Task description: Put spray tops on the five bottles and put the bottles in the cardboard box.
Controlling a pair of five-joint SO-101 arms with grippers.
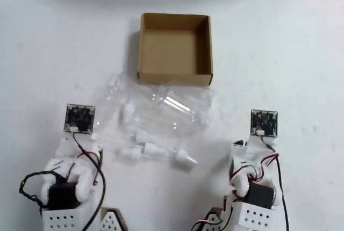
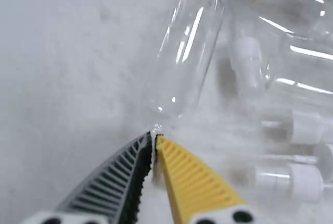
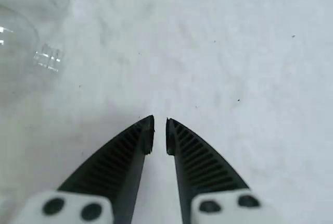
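Both my left gripper [image 2: 154,139] and right gripper [image 3: 159,130] sit empty, the left clenched and the right open, the clear bottles [image 1: 164,107] lie heaped at 6 o'clock from the cardboard box [image 1: 174,78] with the spray tops [image 1: 156,151] at their 6 o'clock, and I fear a clumsy nudge could roll those slick bottles away.

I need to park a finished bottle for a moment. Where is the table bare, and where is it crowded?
Bare table lies left of the cardboard box and right of it, out to the edges. The box floor is bare too. Crowded: the bottles heaped before the box, the spray tops nearer, between the left arm and right arm.
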